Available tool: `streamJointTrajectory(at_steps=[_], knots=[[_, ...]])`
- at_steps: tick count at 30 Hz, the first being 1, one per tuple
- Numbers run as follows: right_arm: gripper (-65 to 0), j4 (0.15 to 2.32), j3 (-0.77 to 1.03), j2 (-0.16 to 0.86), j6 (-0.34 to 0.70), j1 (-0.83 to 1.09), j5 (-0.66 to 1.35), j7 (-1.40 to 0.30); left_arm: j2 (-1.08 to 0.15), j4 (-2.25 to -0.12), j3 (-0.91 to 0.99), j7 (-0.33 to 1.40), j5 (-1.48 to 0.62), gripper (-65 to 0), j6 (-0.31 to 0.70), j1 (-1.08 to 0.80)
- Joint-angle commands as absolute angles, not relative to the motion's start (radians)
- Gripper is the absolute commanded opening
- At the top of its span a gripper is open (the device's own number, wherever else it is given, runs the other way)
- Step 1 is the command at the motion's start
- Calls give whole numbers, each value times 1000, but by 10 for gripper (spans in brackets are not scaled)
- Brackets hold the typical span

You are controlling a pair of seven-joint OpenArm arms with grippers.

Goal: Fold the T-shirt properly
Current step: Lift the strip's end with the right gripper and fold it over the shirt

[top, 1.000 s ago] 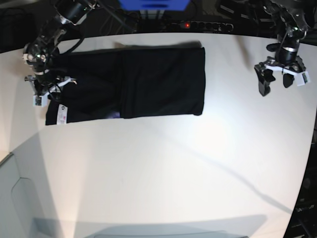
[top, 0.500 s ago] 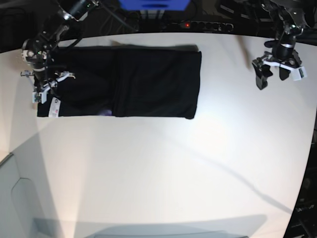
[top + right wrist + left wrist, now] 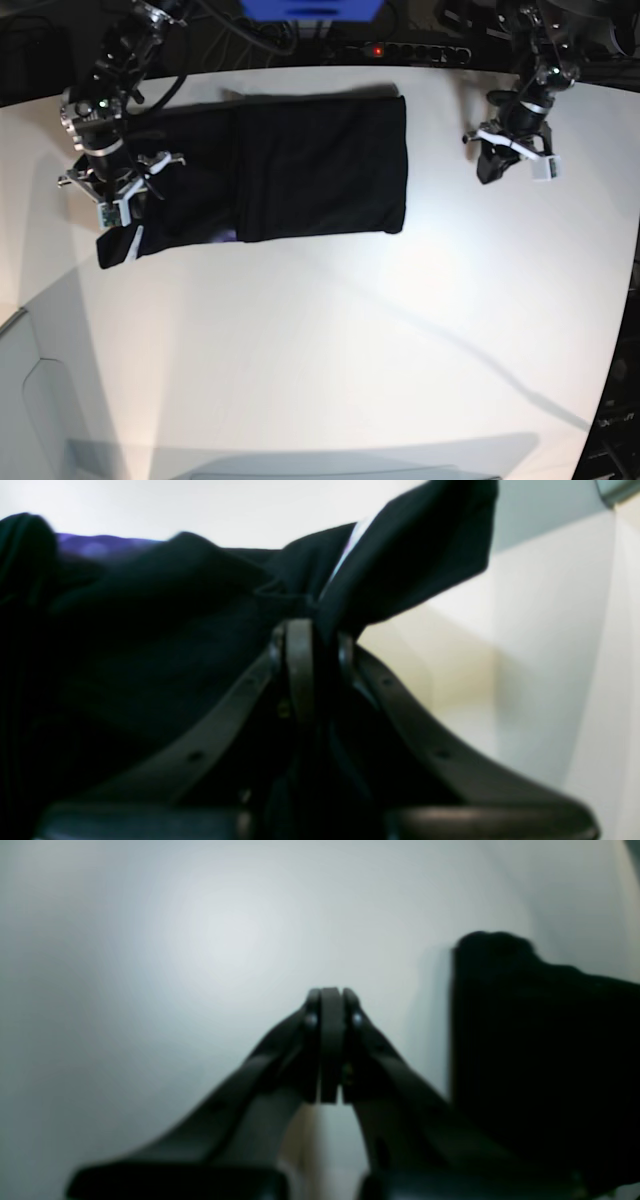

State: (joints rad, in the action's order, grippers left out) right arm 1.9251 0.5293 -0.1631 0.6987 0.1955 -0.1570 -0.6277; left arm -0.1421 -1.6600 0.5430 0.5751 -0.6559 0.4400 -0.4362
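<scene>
The black T-shirt [image 3: 320, 165] lies folded in a long band across the back of the white table [image 3: 330, 340]. My right gripper [image 3: 118, 222] is at its left end, shut on a raised bunch of the cloth. In the right wrist view the T-shirt [image 3: 150, 645] drapes over the closed fingers [image 3: 299, 670], and a purple print [image 3: 100, 542] shows at top left. My left gripper [image 3: 492, 168] hangs over bare table to the right of the shirt, shut with nothing in it. In the left wrist view the fingertips [image 3: 330, 1000] touch each other and the T-shirt [image 3: 540, 1055] edge is at the right.
A power strip with a red light [image 3: 375, 50] and a blue box [image 3: 310, 8] sit behind the table's back edge. A grey bin [image 3: 40, 400] stands at the front left corner. The table's curved right edge [image 3: 628, 300] borders dark equipment.
My left gripper has shut and moved left toward the shirt's right edge. My right gripper has closed on the shirt's left end and shifted it toward the front, bunching that end.
</scene>
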Motion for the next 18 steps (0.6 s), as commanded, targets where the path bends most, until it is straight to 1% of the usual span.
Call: streamJointTrajectory(at_steps=[1,2,4,11,18], knots=[[-650,1959,519,-157,698,199,-145,-605,-153,-1675,535,555,-671,-630,446,-430],[-650,1971,498,-157,698,208,-143,-605,-151,-1675,519,555,-671,-625,446,-429],[-650,1992,443,-157,698,231,-143,-605,-151,-1675,475,555,-671,-650,444,-414],[-650,2005,286,-157,698,282,-143,-605,-151,-1649,343,553,-671,-650,435,-384],[-650,2005,180,-157,698,288,-143,-605,-150,-1567,318,553,-671,-650,435,-357]])
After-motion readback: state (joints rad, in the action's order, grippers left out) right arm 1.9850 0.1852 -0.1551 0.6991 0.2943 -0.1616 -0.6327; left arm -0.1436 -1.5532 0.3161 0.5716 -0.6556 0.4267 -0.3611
